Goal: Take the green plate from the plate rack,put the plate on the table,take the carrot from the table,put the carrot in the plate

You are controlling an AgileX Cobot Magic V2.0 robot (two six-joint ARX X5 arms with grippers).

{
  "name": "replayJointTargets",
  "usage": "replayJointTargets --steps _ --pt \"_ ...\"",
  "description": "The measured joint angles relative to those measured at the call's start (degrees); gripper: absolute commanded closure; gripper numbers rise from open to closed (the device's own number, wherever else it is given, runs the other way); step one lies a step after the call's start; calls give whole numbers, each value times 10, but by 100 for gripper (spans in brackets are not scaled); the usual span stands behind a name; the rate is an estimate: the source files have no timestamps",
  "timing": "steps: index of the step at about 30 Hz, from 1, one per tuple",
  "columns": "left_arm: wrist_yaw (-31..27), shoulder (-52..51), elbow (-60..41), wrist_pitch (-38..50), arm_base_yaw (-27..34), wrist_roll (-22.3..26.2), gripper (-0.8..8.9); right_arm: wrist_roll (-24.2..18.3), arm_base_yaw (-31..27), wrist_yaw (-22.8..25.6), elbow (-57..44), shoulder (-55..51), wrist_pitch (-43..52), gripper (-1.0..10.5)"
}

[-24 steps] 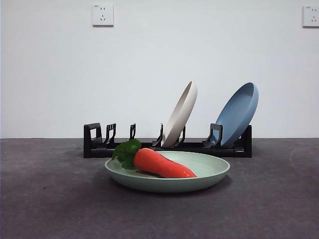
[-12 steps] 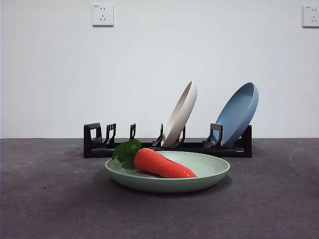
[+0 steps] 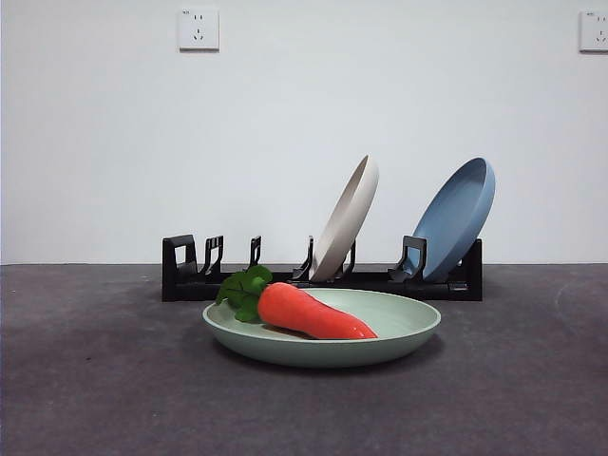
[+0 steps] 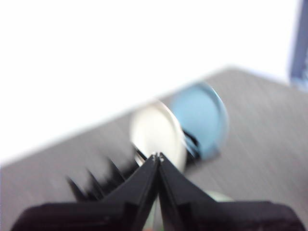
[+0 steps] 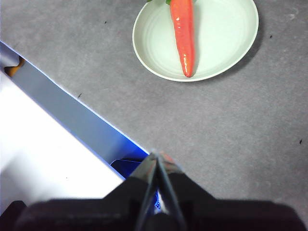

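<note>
carrot [image 3: 313, 314] laid in green plate [image 3: 404, 334] | plate set on surface [image 3: 95, 380] | left pincer [image 4: 158, 155] closed, empty | right pincer [image 5: 155, 155] closed, empty

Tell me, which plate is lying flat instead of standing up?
The green plate, flat on the table with the carrot in it. The cream plate and blue plate lean in the plate rack.

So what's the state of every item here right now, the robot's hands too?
Pale sage-green round plate: flat on the dark grey table, holding the carrot.
Glossy orange carrot: lying in that plate.
Cream-beige plate: leaning in the black plastic rack.
Blue plate: leaning in the rack.
Left hand: shut, empty.
Right hand: shut, empty.
</note>
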Motion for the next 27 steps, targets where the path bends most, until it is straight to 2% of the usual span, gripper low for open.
replayJointTargets --steps 4,8,19,24,27 --pt "33 -77 -132 190 113 15 816 0 0 0 0 0 0 946" --pt "32 -161 -270 315 186 17 816 0 0 0 0 0 0 946" --pt "32 -340 -535 315 306 8 816 0 0 0 0 0 0 946" --pt "32 -384 -584 303 336 -10 816 0 0 0 0 0 0 946" --pt "32 -399 -597 262 354 -15 816 0 0 0 0 0 0 946"
